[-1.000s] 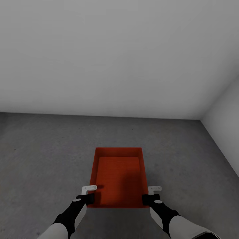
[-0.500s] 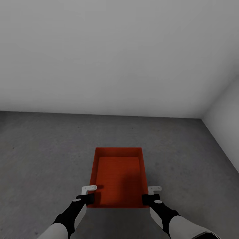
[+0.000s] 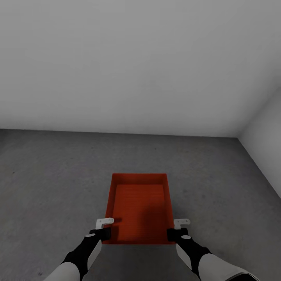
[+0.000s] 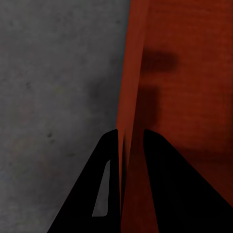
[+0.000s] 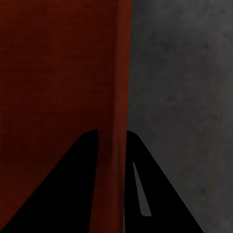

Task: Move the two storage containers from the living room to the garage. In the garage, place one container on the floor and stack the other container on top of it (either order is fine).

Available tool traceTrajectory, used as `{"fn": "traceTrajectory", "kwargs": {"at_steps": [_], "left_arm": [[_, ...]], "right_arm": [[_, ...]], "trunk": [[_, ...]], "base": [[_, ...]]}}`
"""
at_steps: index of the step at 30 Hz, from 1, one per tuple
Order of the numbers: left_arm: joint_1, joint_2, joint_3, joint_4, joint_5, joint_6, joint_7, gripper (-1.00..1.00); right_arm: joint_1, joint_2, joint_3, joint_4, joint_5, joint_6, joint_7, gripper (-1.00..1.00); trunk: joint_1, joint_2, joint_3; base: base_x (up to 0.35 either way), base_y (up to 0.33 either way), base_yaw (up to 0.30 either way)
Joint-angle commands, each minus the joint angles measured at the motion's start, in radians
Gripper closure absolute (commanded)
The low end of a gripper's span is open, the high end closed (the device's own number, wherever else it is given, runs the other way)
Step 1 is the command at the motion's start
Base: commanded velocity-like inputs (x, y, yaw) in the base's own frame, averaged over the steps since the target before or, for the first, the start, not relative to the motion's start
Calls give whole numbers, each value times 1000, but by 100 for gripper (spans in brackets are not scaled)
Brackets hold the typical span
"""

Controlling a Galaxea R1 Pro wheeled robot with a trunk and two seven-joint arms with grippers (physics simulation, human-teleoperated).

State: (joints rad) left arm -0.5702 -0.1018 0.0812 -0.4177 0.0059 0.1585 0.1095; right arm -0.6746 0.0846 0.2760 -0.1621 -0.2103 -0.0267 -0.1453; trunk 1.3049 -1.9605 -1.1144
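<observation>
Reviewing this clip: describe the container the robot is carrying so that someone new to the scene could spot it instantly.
Find the dark grey concrete floor below the plain white wall. Low in the middle is the storage container, a shallow, lidless, red-orange bin. The left gripper and right gripper pinch its side walls; it is the one coloured thing.

Bare garage-type room: mottled grey concrete floor [image 3: 50,183], plain white-grey walls [image 3: 136,66], unfurnished.

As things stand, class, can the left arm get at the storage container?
Yes, it seems so: the left gripper already straddles the storage container wall, one finger on each side, as does the right gripper.
</observation>
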Motion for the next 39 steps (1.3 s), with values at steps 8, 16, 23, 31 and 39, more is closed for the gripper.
{"fn": "traceTrajectory", "kwargs": {"at_steps": [8, 16, 23, 31, 39], "left_arm": [[0, 2, 38, -6, -18, -17, 33, 100], [0, 2, 37, -6, -18, -17, 33, 100], [0, 2, 37, -6, -18, -17, 33, 100], [0, 2, 38, -6, -18, -17, 33, 100], [0, 2, 38, -6, -18, -17, 33, 100]], "right_arm": [[0, -8, -44, 3, -12, -4, -8, 100], [0, -8, -44, 3, -12, -3, -8, 100], [0, -8, -44, 2, -12, -2, -8, 100], [0, -8, -44, 2, -12, -2, -7, 100], [0, -8, -44, 2, -12, -2, -7, 100]], "trunk": [[31, -57, -26], [61, -113, -51], [80, -148, -66], [103, -190, -85], [134, -246, -110]], "base": [[0, 0, 0], [0, 0, 0], [0, 0, 0], [0, 0, 0], [0, 0, 0]]}}
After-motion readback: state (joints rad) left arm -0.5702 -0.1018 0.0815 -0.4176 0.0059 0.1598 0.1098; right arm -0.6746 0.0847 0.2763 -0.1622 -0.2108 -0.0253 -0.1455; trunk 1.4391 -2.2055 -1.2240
